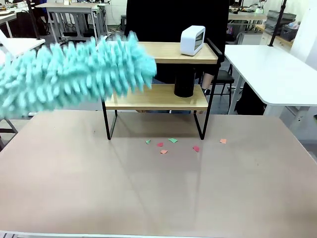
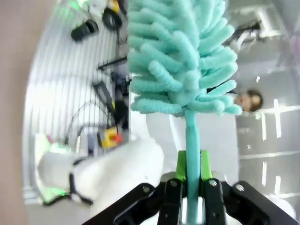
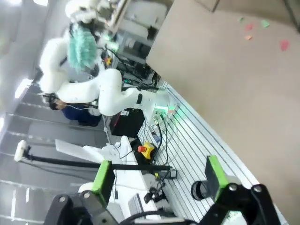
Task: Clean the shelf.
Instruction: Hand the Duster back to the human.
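Turquoise duster (image 1: 74, 74), handle pinched in my left gripper (image 2: 192, 178), hovers well short of the shelf (image 1: 163, 96). Paper scraps (image 1: 171, 144) litter the tabletop (image 1: 148, 188) below; sweeping seems unfinished. My right gripper (image 3: 159, 183) is spread, empty.

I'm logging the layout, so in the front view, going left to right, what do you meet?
Teal duster → black cylinder on the shelf → white device → white table.

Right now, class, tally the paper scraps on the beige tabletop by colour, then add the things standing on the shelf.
Green scraps: 2
Red or pink scraps: 2
Orange scraps: 2
White box-shaped device on the top board: 1
Black cylinder on the lower board: 1
Total: 8
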Robot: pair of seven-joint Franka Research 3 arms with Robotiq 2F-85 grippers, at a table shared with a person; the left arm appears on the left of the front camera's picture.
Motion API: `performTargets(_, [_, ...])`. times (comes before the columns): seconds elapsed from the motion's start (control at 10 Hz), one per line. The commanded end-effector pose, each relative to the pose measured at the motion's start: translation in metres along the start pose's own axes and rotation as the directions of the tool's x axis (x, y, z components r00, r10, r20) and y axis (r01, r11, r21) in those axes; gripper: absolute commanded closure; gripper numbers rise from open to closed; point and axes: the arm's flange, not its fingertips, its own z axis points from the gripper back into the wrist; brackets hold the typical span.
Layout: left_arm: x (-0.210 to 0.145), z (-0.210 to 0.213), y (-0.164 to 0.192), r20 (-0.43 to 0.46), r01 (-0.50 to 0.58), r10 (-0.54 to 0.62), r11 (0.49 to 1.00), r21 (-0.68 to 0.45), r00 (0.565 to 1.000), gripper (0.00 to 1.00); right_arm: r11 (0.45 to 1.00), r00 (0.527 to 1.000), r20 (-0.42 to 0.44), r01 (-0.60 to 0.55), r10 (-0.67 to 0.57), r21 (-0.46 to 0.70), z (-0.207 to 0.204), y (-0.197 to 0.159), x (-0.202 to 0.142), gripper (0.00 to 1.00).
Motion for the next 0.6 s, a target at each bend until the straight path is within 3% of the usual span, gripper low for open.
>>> performTargets(0.0, [-0.003,0.009,-0.006,0.121,0.043,-0.042,0.999,-0.006,0.992,0.87,0.999,0.995,0.088,0.046,-0.043,-0.025,0.027,-0.010,-0.002,0.00])
performTargets(0.1, [-0.003,0.009,-0.006,0.121,0.043,-0.042,0.999,-0.006,0.992,0.87,1.000,1.000,0.000,0.000,0.000,0.000,0.000,0.000,0.000,0.00])
performTargets(0.2, [0.002,0.001,0.002,-0.009,0.000,0.000,1.000,0.001,1.000,0.87,0.998,0.998,-0.019,0.064,-0.064,0.016,0.013,-0.011,-0.004,0.00])
performTargets(0.3, [0.023,0.008,0.001,-0.125,0.010,-0.008,1.000,0.018,0.992,0.87,0.998,0.999,0.020,0.048,-0.047,-0.033,0.006,-0.004,0.017,0.00])
performTargets(0.4, [0.056,0.008,-0.002,-0.340,0.060,-0.059,0.998,-0.005,0.939,0.87,0.999,1.000,0.015,0.012,-0.011,-0.044,-0.008,0.007,0.045,0.00])
performTargets(0.5, [0.090,0.006,-0.002,-0.513,0.063,-0.056,0.998,-0.003,0.857,0.87,0.999,0.999,-0.038,-0.018,0.016,-0.035,-0.032,0.017,0.072,0.00])
